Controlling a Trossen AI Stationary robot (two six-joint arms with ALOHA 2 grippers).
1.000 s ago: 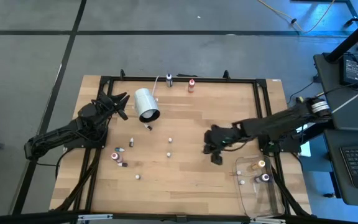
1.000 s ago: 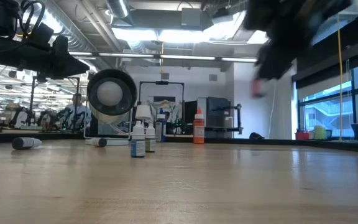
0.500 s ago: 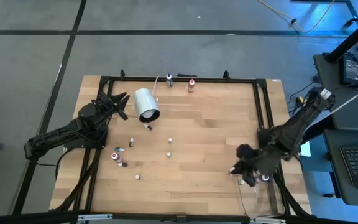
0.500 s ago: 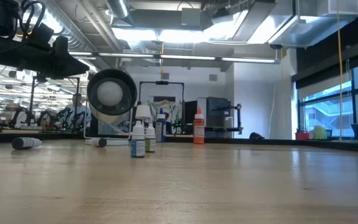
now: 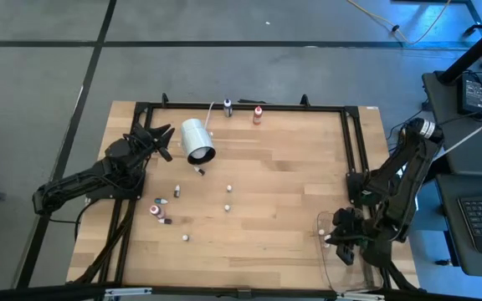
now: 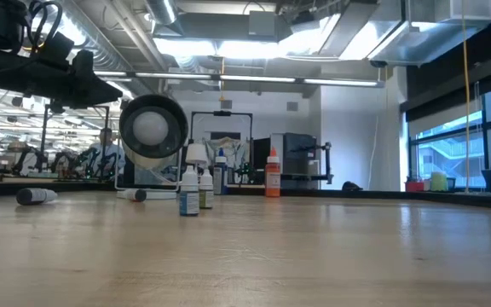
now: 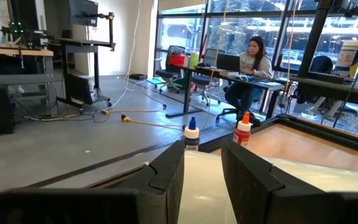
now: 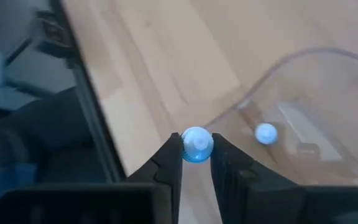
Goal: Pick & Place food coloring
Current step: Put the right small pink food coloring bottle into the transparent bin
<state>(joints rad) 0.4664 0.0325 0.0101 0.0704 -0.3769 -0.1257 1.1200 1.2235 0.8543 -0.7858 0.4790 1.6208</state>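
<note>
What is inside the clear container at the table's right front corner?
In the clear container one small white-capped bottle shows. The right hand holds another above its edge. In the high view, the arm covers the rest.

Overhead, table-level and two wrist cameras share the table [image 5: 266,167].

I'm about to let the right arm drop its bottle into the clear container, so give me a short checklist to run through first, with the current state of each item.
1. Bottle gripped: ok. The right claw is shut on a food coloring bottle, its cap showing between the fingers.
2. Claw over the clear container: ok in the high view; the right claw hangs at its left part.
3. Exactly inside the rim: cannot tell; the right wrist view shows the rim edge close beside the bottle.
4. Space in the container: ok; one bottle shows inside, apart from the held one.
5. Left claw clear: ok; it waits by the white cylinder, far away.
</note>
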